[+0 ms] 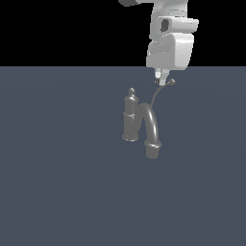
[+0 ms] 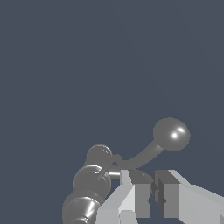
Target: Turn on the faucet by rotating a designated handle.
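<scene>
Above the grey worktop (image 1: 57, 192), the claw (image 1: 161, 79) hangs with its fingers almost together, holding nothing, just beside the ball tip of the handle (image 1: 157, 96). This handle rises from the faucet (image 1: 130, 117). Judged step: approach finished; next, push the tip sideways.

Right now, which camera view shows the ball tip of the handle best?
The wrist view: the ball tip is large and unobstructed, beside the gripper. In the exterior view it is only a tiny dot next to the gripper.
</scene>
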Tool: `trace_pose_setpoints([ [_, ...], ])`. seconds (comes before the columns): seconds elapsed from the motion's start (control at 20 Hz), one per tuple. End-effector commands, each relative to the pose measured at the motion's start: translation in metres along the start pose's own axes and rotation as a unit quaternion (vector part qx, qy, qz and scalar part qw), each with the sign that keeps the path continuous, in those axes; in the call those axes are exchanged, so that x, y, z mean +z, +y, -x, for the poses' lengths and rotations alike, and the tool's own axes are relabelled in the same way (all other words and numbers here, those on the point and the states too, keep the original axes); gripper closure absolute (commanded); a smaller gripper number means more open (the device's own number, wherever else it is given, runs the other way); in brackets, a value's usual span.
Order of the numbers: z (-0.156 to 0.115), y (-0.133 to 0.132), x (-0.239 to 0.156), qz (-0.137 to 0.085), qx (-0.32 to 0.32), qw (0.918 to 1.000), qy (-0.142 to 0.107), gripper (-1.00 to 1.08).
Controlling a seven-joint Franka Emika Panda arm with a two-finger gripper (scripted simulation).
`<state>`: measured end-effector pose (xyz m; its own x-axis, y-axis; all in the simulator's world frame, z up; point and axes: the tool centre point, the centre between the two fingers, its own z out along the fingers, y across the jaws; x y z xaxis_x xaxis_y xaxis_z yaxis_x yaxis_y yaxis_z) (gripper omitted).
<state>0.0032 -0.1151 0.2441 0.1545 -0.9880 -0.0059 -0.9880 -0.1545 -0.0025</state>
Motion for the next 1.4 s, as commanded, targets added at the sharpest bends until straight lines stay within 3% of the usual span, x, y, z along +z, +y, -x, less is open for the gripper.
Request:
trace_pose_setpoints([
  [0.0,-0.027,0.002,0.002,0.001,0.018,0.9998,0.003,1.08],
  [0.25,-0.038,-0.006,0.002,0.001,0.020,0.9998,0.003,1.08],
  [0.3,-0.008,-0.015,0.000,0.000,-0.004,1.0000,-0.002,1.08],
  [1.35,-0.026,-0.072,0.001,0.001,0.011,0.9999,0.001,1.08],
])
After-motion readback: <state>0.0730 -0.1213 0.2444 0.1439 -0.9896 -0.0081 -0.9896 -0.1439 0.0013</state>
